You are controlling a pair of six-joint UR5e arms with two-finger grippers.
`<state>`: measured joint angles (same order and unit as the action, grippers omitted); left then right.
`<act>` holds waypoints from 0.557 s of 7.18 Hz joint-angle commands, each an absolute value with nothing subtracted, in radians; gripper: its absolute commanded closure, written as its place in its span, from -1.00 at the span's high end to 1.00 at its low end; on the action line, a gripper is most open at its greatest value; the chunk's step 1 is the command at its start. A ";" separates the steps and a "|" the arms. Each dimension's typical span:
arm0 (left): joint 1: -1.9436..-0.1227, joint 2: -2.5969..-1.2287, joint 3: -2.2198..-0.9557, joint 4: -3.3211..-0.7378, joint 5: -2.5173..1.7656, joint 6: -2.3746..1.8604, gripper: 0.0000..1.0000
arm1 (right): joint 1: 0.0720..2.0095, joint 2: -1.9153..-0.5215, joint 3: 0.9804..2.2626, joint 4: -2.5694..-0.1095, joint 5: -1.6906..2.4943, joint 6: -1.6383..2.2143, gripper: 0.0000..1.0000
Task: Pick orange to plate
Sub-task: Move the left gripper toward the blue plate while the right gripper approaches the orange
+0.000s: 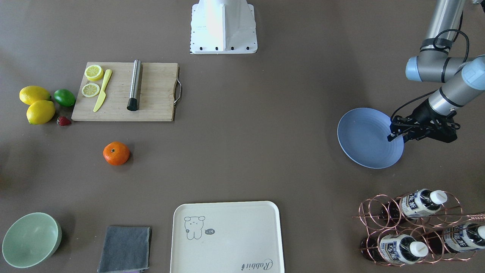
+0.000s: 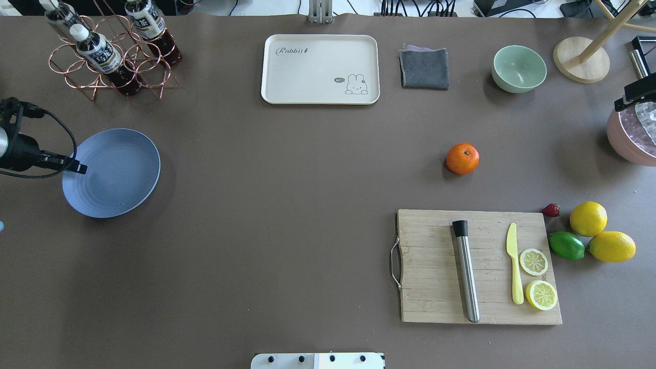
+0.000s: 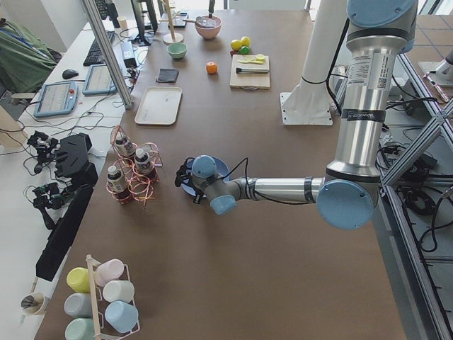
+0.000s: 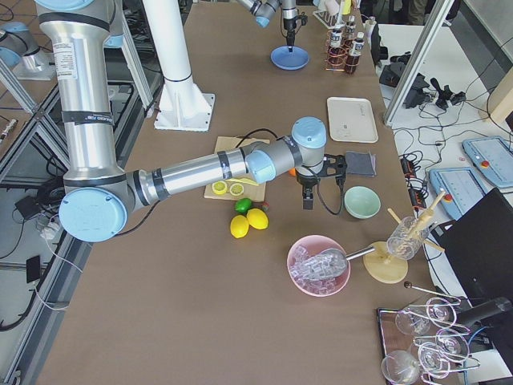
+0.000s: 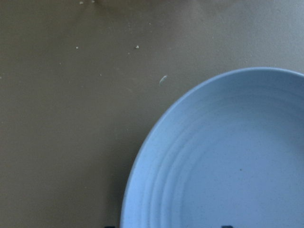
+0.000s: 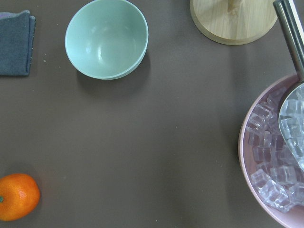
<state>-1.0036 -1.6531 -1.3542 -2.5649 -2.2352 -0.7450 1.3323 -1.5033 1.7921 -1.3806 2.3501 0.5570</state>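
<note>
One dimpled orange (image 1: 116,153) sphere; ringed flat plate (image 1: 363,146) beneath left gripper (image 1: 397,137), jaws apart; right gripper (image 4: 308,200): wide open.

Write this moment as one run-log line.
orange: on table | plate: empty | left gripper: open, over plate edge | right gripper: open

Whole thing sits on a big desk (image 2: 287,205) covered in a matte brown-grey sheet, lit pretty evenly so the shadows stay soft. Along one side there's a white bench (image 3: 81,120) with black cables all over it (a keyboard (image 3: 93,48) and a mouse (image 3: 69,73) live there too). Silver aluminium posts (image 3: 106,53) rise at the desk's edge. The floor (image 3: 425,32) on the other side is pale grey tile with more cables trailing across.
</note>
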 commanded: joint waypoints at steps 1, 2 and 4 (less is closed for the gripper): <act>-1.026 -1.654 -1.355 -2.557 -2.276 -0.750 -1.00 | 1.330 -1.503 1.804 -1.381 2.350 0.563 1.00; -1.070 -1.655 -1.356 -2.551 -2.345 -0.762 -1.00 | 1.325 -1.503 1.805 -1.381 2.352 0.563 1.00; -1.176 -1.728 -1.385 -2.452 -2.547 -0.816 -1.00 | 1.313 -1.502 1.827 -1.381 2.339 0.572 1.00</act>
